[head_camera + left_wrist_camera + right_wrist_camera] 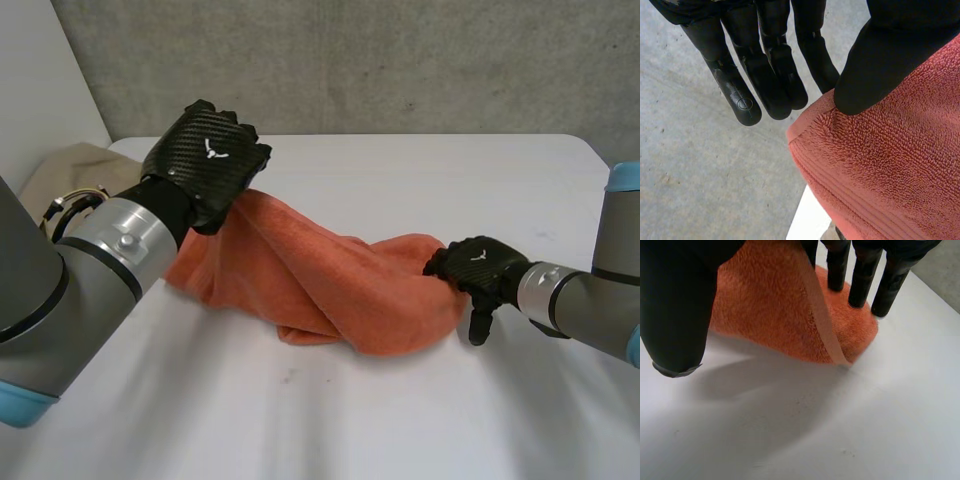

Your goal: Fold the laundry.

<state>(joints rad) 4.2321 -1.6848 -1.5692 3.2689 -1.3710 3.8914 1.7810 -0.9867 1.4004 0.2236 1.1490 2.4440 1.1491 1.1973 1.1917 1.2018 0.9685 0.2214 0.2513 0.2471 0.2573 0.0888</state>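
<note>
An orange terry towel [330, 280] lies bunched across the middle of the white table [420, 410]. Its left end is pulled up off the table by my left hand [210, 155]. In the left wrist view the thumb [875, 65] clamps the towel's hemmed corner [880, 165], while the fingers [765, 85] reach out straight past its edge. My right hand [478, 265] rests at the towel's right end, low on the table. There its straight fingers [862, 280] press into the towel [770, 315] next to a hemmed edge. Its thumb [675, 305] stands apart over bare table.
A beige cloth [75, 170] lies off the table's far left corner, behind my left arm. A grey concrete wall [400, 60] runs behind the table. Bare white table [840, 430] stretches in front of the towel and to its right.
</note>
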